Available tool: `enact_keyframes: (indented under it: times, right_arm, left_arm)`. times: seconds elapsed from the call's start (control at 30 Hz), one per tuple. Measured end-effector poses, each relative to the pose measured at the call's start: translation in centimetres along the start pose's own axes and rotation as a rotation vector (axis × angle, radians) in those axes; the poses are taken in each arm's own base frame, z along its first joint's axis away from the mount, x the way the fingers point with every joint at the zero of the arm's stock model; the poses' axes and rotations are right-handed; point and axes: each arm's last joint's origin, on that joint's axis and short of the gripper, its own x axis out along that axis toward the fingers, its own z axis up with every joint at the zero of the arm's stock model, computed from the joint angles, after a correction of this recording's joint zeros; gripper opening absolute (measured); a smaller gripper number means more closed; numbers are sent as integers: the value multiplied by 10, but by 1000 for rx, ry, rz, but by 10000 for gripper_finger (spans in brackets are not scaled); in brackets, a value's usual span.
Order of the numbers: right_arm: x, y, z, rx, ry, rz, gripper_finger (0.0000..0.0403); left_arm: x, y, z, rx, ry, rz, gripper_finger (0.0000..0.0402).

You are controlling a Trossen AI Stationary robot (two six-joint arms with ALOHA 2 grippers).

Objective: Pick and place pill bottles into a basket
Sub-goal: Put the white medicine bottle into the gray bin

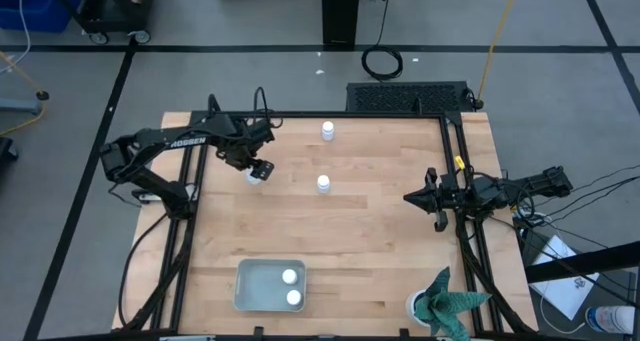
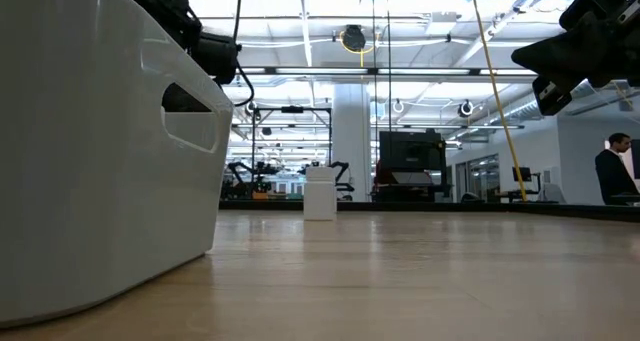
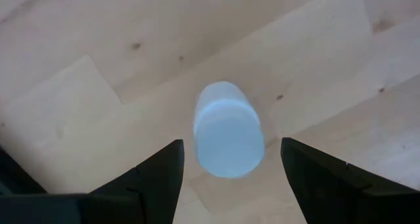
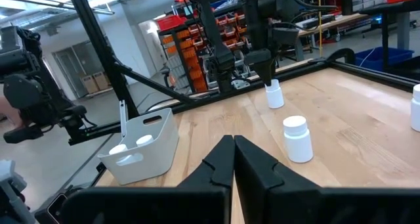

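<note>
Wooden table (image 1: pixel 370 231): pill bottle (image 3: pixel 228 131) upright, cap up, between spread left claw (image 3: pixel 230 168) fingers.

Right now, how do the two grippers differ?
The left gripper is open, its fingers on either side of a white bottle standing on the table; the right gripper is shut and empty. The left is over the table's far left; the right waits at the right edge. Both are dark and two-fingered.
</note>
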Motion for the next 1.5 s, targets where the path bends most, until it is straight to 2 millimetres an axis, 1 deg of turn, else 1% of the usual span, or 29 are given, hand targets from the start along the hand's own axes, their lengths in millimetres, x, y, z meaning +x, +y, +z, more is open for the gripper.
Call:
enact_keyframes:
  times: [0.27, 0.8, 0.9, 1.1, 1.2, 1.3, 1.43, 1.5]
  right_arm:
    - [0, 0, 0, 0, 0, 0, 4]
    - [0, 0, 0, 0, 0, 0, 4]
    - [0, 0, 0, 0, 0, 0, 4]
    - [0, 0, 0, 0, 0, 0, 4]
    - [0, 0, 0, 0, 0, 0, 4]
    - [0, 0, 0, 0, 0, 0, 4]
    - [0, 0, 0, 0, 0, 0, 4]
    - [0, 0, 0, 0, 0, 0, 4]
  left_arm:
    - [11, 2, -2, -5, 0, -19, 257]
    - [11, 3, -2, 8, 5, -17, 256]
    - [11, 3, -2, 9, 6, -20, 243]
    - [11, 3, -2, 6, 6, -19, 187]
    - [11, 3, -2, 6, 6, -20, 167]
    - [11, 3, -2, 6, 7, -21, 164]
    - [11, 2, -3, 8, 18, -25, 177]
    - [11, 2, -5, 8, 42, -40, 176]
